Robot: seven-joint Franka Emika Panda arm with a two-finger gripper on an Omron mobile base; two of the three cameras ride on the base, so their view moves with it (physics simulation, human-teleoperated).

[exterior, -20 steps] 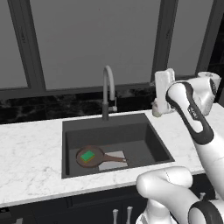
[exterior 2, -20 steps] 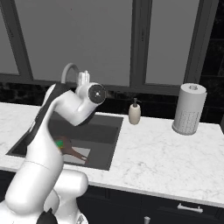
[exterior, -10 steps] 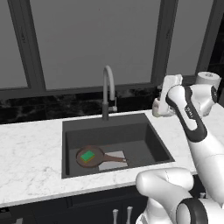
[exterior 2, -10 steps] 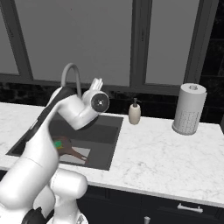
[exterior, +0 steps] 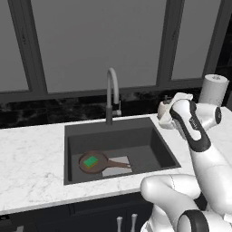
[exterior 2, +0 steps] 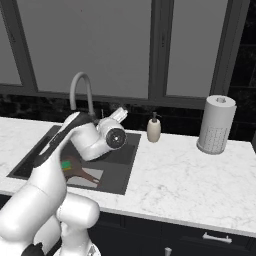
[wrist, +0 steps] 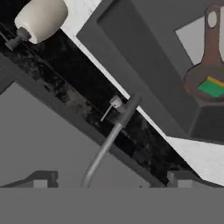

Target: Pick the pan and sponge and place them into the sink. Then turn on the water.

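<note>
In the left base view, the round reddish-brown pan (exterior: 94, 161) is lying in the dark rectangular sink (exterior: 136, 138), carrying the green sponge (exterior: 91, 161).

In the right base view, the arm is hiding most of the pan (exterior 2: 76, 168).

In the hand view, the tool (wrist: 111, 180) is gaping wide, holding nothing, its tips framing the curved grey faucet (wrist: 114, 131).

The sink (exterior 2: 122, 170) is seen at nine o'clock, with the pan (exterior 2: 75, 166) and green sponge (exterior 2: 66, 164) lying inside it. The faucet (exterior 2: 82, 92) is arched at eleven o'clock. A soap bottle (exterior 2: 153, 129) is stood near centre, a paper towel roll (exterior 2: 216, 125) at three o'clock.
</note>
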